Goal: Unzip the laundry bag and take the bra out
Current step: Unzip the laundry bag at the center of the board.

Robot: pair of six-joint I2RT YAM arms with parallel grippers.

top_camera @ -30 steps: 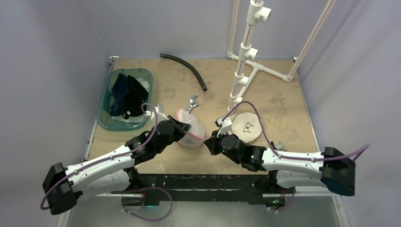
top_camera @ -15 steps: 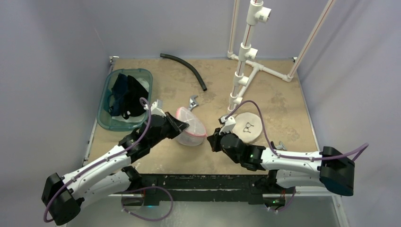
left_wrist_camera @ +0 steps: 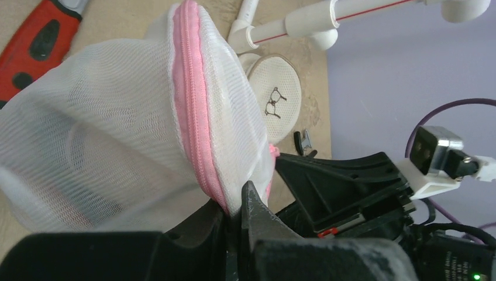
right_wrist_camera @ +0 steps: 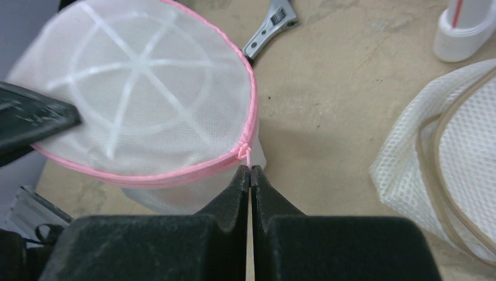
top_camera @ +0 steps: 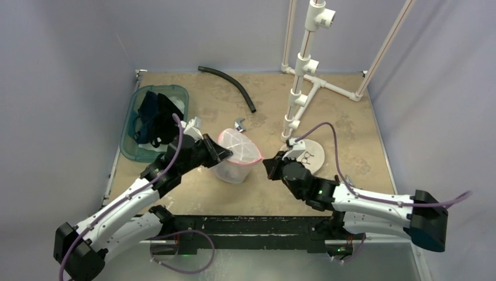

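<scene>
Clamps the laundry bag (top_camera: pixel 237 153) in the left gripper (left_wrist_camera: pixel 234 206) and pinches its zipper pull (right_wrist_camera: pixel 248 157) in the right gripper (right_wrist_camera: pixel 250 171), over the middle of the desk.

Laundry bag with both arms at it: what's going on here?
The left pincer is clamped on the zippered edge of the white mesh laundry bag. The right pincer is shut on the zipper pull at the end of the pink zipper. The zipper looks closed along the stretch in view, so the bag appears not yet opened and nothing is out of it.
</scene>
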